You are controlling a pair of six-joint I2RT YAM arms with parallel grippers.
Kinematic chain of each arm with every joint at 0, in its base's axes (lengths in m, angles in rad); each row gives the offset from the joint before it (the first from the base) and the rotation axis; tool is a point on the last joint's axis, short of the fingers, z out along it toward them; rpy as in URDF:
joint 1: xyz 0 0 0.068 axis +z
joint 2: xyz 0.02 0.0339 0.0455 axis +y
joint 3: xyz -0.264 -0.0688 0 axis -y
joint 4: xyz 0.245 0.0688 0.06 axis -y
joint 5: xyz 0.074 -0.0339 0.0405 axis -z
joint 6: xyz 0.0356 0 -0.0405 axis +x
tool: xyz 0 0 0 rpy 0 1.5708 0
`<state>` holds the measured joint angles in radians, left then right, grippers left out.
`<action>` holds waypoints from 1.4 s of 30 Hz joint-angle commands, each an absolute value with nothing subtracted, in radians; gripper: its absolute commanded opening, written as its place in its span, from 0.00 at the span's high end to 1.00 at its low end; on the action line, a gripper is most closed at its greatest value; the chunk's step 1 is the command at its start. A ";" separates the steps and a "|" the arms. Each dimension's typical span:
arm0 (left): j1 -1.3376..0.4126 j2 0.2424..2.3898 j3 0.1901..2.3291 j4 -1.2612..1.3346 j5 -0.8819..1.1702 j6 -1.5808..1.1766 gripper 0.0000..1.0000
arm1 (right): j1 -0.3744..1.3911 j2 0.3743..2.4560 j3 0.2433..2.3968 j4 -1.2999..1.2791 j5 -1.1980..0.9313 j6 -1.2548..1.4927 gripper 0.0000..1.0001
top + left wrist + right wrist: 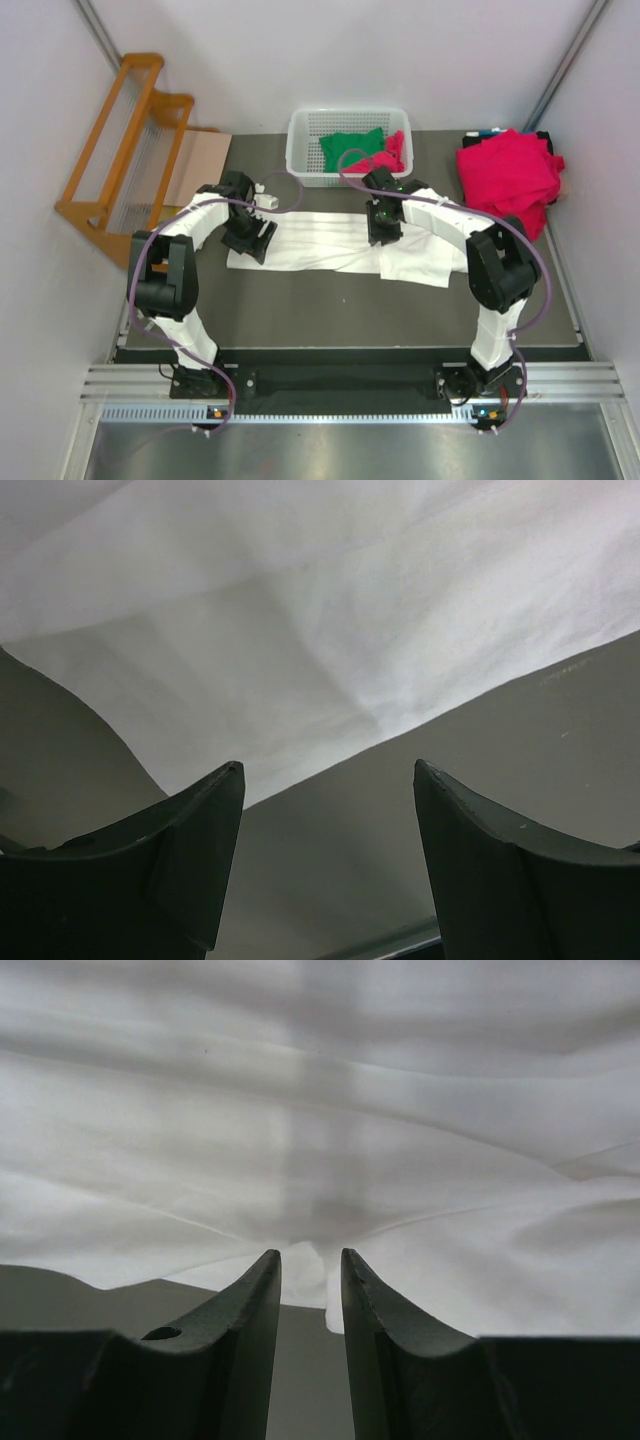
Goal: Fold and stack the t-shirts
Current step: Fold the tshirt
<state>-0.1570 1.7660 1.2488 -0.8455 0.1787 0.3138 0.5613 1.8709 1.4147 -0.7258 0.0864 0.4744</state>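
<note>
- The white shirt [330,245] lay spread flat across the middle of the surface [300,310].
- The left tool [328,770] hung released, fingers wide, over its left edge.
- The right tool [311,1255] hung partly open over a fold of it.

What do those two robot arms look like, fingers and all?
The left arm and right arm have white segments joined by chunky black joints, with a purple cable looping alongside each. The left end effector and right end effector each have two dark, tapering fingers.
</note>
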 commanded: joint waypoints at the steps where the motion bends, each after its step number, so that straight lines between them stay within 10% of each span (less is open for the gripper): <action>1: -0.149 1.749 1.250 -0.825 0.187 0.327 0.27 | 0.575 1.901 1.447 -0.703 0.100 0.463 0.68; 11: -0.147 1.749 1.258 -0.828 0.187 0.328 0.27 | 0.569 1.917 1.440 -0.690 0.091 0.460 0.73; 19: -0.147 1.747 1.256 -0.827 0.176 0.330 0.27 | 0.565 1.916 1.439 -0.689 0.084 0.459 1.00; 36: -0.146 1.749 1.244 -0.815 0.172 0.331 0.27 | 0.529 1.830 1.470 -0.715 0.104 0.440 1.00; 42: -0.146 1.753 1.246 -0.816 0.173 0.330 0.27 | 0.563 1.815 1.428 -0.715 0.208 0.376 0.38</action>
<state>-0.1513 1.7660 1.2488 -0.8394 0.1677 0.3168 0.5392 1.8694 1.4391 -0.7261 0.1211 0.4313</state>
